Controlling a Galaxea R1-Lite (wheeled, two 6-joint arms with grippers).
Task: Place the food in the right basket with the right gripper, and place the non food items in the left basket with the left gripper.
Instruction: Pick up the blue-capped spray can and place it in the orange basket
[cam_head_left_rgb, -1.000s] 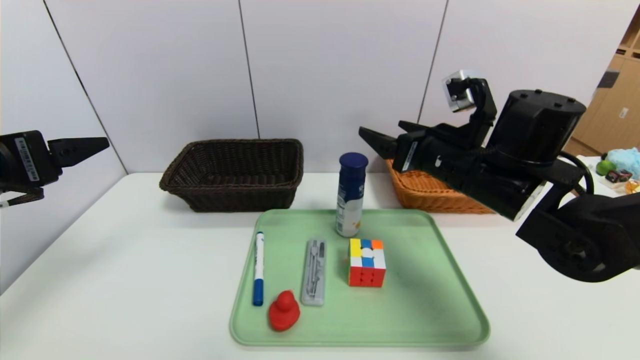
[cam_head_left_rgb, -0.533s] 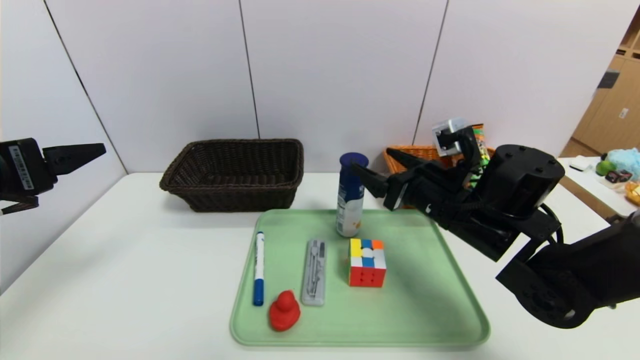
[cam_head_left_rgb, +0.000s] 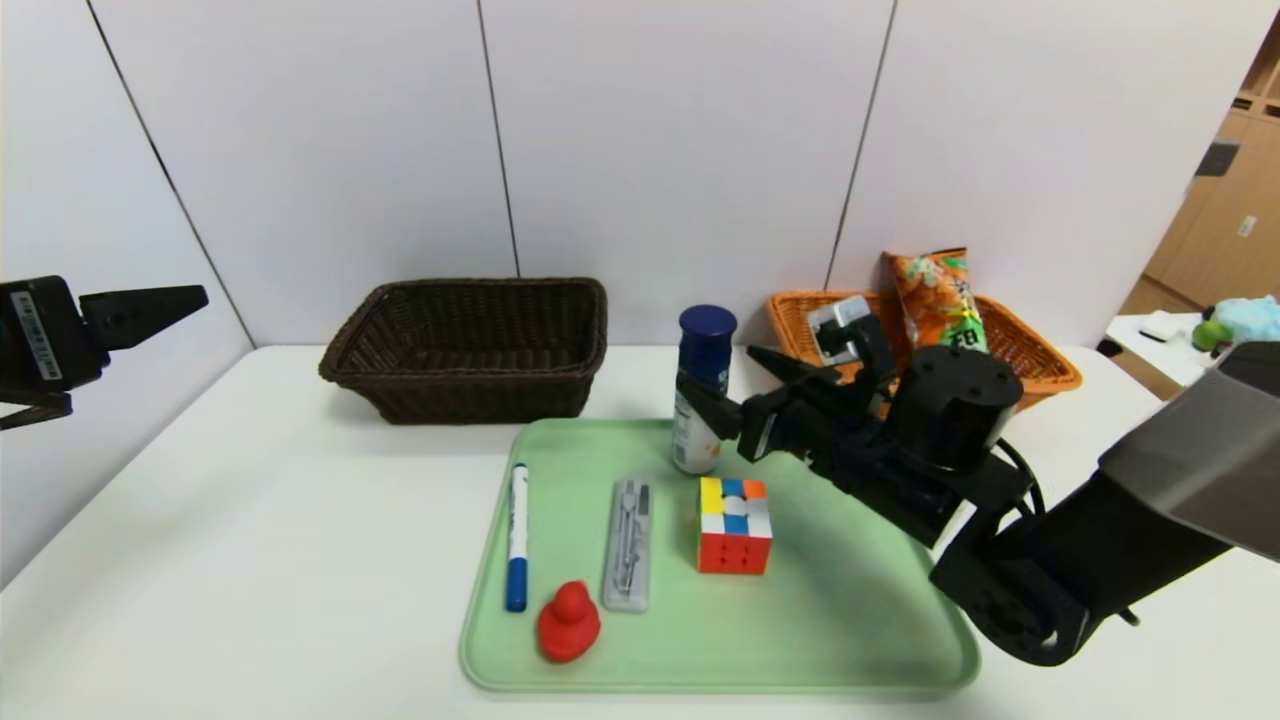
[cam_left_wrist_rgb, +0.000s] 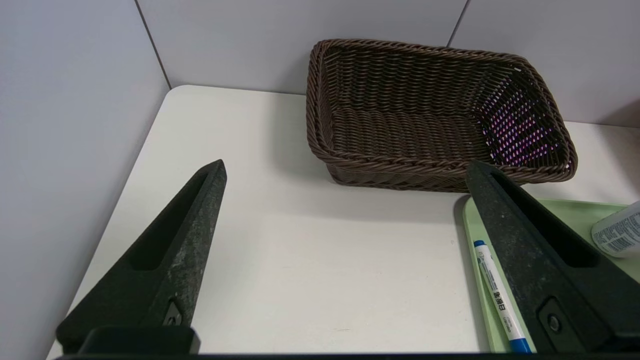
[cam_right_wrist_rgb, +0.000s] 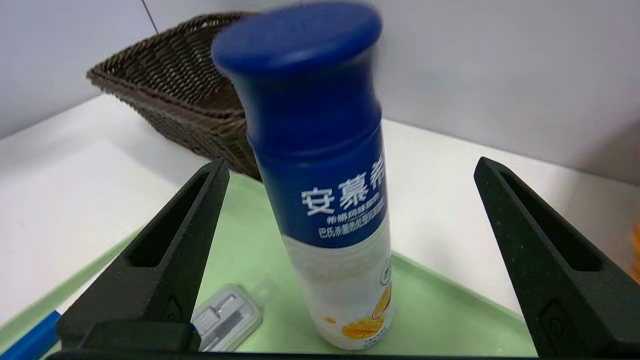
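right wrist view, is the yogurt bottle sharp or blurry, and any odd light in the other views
Right wrist view: the yogurt bottle has a smeared cap edge, label readable. Left wrist view: purple light speckles inside the brown basket. Head view: soft shadows under the green tray.

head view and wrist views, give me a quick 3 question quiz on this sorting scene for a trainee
1. True or false: the right tool is already shut on the bottle.
2. Which thing already lies in the orange basket? A) snack bag B) puzzle cube C) red duck
3. Fill in: the marker, the duck, the clear case and the cube all lie on the green ____.

Key:
1. False. In the right wrist view its fingers stand open on either side of the bottle.
2. A, the snack bag.
3. Tray. The left tool hangs open off to the left, away from it.
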